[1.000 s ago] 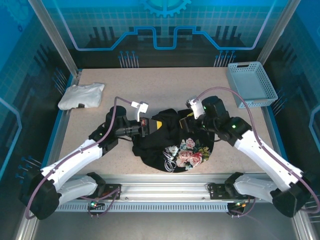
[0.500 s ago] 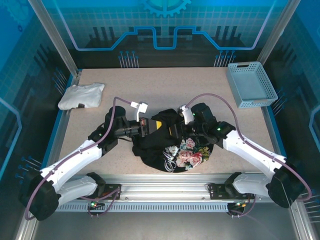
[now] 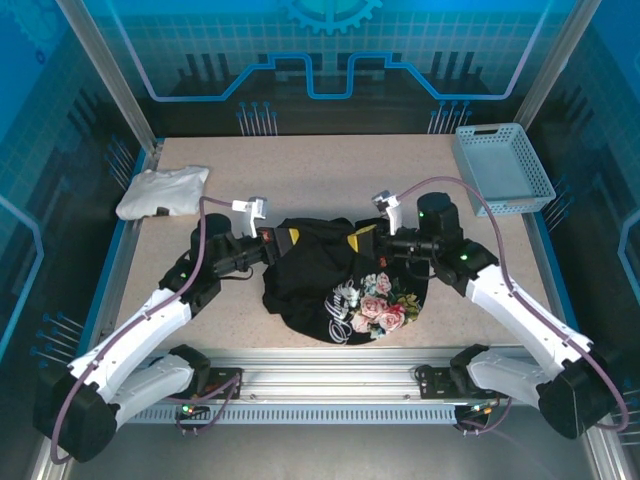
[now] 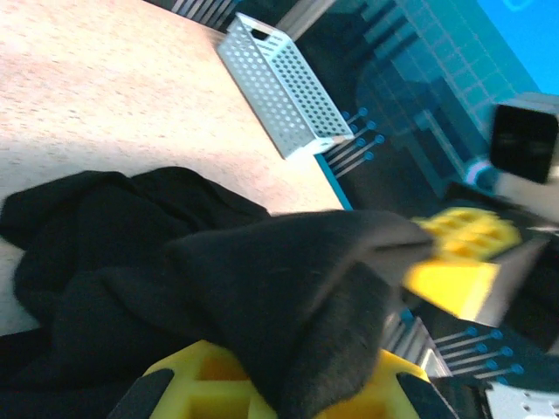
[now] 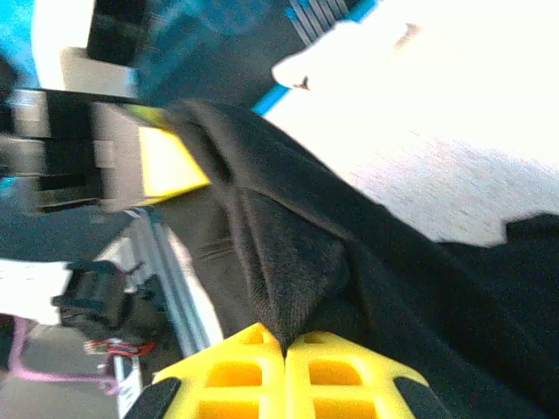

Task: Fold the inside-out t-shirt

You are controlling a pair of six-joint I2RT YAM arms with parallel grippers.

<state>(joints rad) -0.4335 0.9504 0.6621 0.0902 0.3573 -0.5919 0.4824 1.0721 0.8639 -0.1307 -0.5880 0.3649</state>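
Note:
The inside-out t-shirt (image 3: 315, 285) lies bunched at the middle of the table, black, with its pink-and-white floral print (image 3: 380, 308) facing up at the near right. My left gripper (image 3: 284, 238) is shut on the shirt's far edge at the left. My right gripper (image 3: 361, 239) is shut on the same edge at the right. Between them the black cloth is held up off the table. In the left wrist view a thick fold of the t-shirt (image 4: 288, 288) runs into the yellow fingers (image 4: 201, 388). In the right wrist view the t-shirt (image 5: 297, 279) is pinched by the closed fingers (image 5: 341, 375).
A small white folded garment (image 3: 160, 191) lies at the far left of the table. A pale perforated basket (image 3: 502, 168) stands at the far right, the basket (image 4: 278, 83) also showing in the left wrist view. Bare tabletop (image 3: 320, 170) stretches behind the shirt.
My right gripper came in beside the left one, shut on the shirt's edge, then pulled right. The left gripper drew left and back, so the cloth now spans between them.

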